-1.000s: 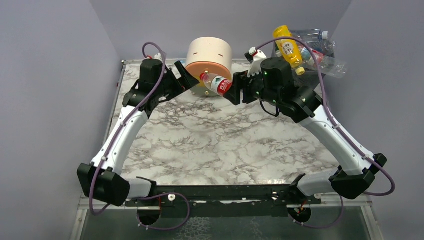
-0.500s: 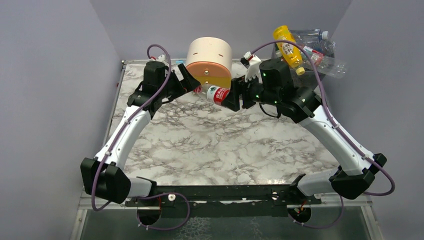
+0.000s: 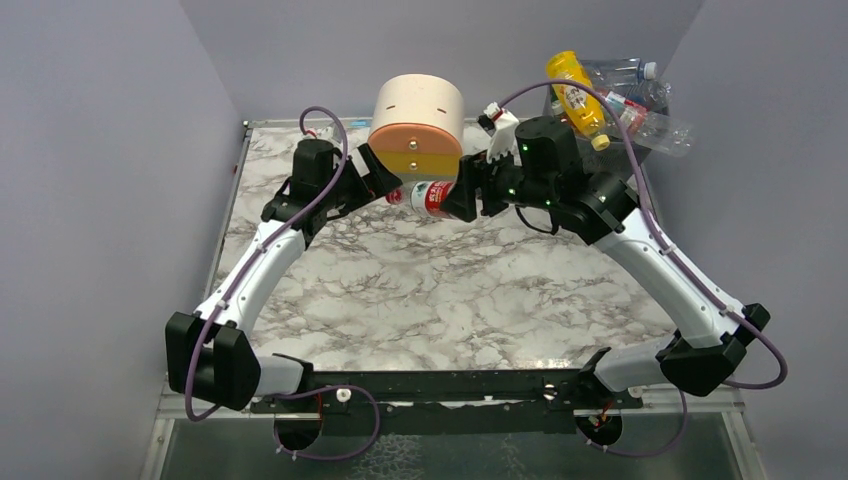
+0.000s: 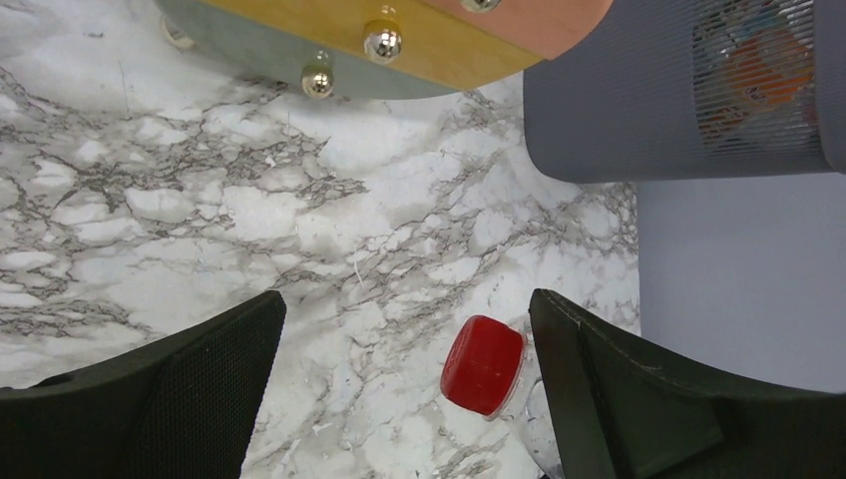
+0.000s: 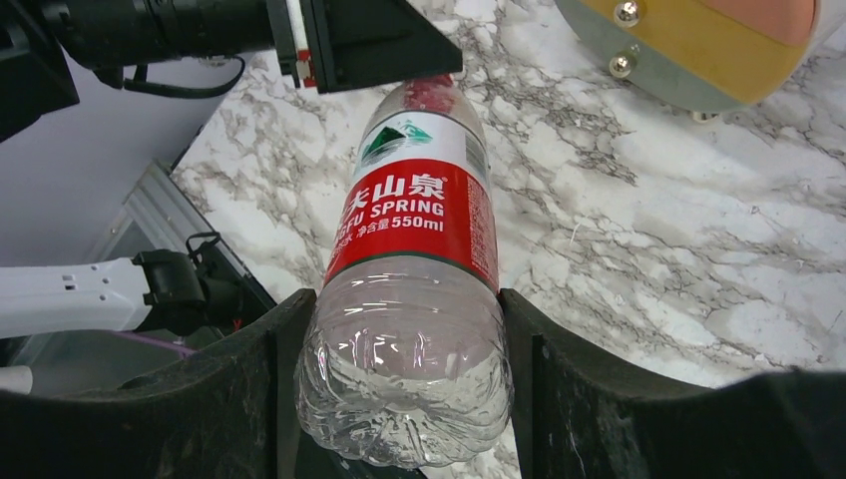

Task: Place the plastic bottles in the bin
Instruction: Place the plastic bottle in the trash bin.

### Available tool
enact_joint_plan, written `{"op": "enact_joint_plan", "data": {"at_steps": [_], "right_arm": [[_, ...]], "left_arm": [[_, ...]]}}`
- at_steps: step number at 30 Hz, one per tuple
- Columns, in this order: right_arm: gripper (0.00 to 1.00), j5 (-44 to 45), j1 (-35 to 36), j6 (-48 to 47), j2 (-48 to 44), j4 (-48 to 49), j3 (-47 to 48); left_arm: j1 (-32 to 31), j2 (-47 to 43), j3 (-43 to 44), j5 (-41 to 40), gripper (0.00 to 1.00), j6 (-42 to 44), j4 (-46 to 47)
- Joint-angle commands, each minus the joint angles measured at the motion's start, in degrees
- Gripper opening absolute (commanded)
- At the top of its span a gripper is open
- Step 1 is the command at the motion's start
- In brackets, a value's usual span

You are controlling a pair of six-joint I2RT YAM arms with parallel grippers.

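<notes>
The bottle (image 5: 419, 220), clear with a red label, hangs roughly level above the marble table (image 3: 420, 290), just in front of the round drawer unit (image 3: 418, 120). The right gripper (image 5: 407, 319) is clamped on its bare lower body, below the label and close to the base. The neck and red cap (image 4: 484, 364) stick out towards my other arm.

My first worry is that cap. It sits between the spread fingers of the left gripper (image 4: 404, 329), which holds nothing and stands wide apart, with the cap close to one finger. If I swing the right arm away before the left one clears, I think the neck could catch that finger and twist the bottle out of the grip.

The grip itself looks marginal. The thin plastic is pinched at one end, with most of the length hanging free, so a quick move might make it pivot or slip.

The mesh bin (image 4: 648, 100) stands beyond the drawer unit at the far right corner. A yellow bottle (image 3: 575, 92) and some clear ones already stick up above it, so I judge a careless drop could bounce off that pile onto the table.
</notes>
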Motion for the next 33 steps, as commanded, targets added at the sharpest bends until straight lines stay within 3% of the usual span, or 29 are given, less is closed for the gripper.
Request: {"op": "enact_joint_plan", "data": {"at_steps": [1,14,19,26,33], "right_arm": [[0.61,2.9,0.1,1.0,1.2,7.5,3.1],[0.59,11.8,0.1,-1.0,4.0,8.7,8.4],[0.59,21.8,0.1,-5.5,4.9,4.7,14.6],[0.59,37.3,0.1,-11.3,2.8,3.1,22.2],[0.58,52.0,0.1,-19.4,-3.7,17.0,21.3]], "left_arm": [[-1.2,-3.4,-2.7,3.1,0.99,-1.0,2.5],[-4.3,-6.6,-6.3,7.8,0.99,-4.8,7.3],[-4.1,-8.1,-3.7,5.3,0.99,-0.9,2.7],[4.0,-8.9,0.8,9.1,0.99,3.6,-2.3],[7.4,-7.1,1.2,12.8,0.99,4.7,-1.5]]}}
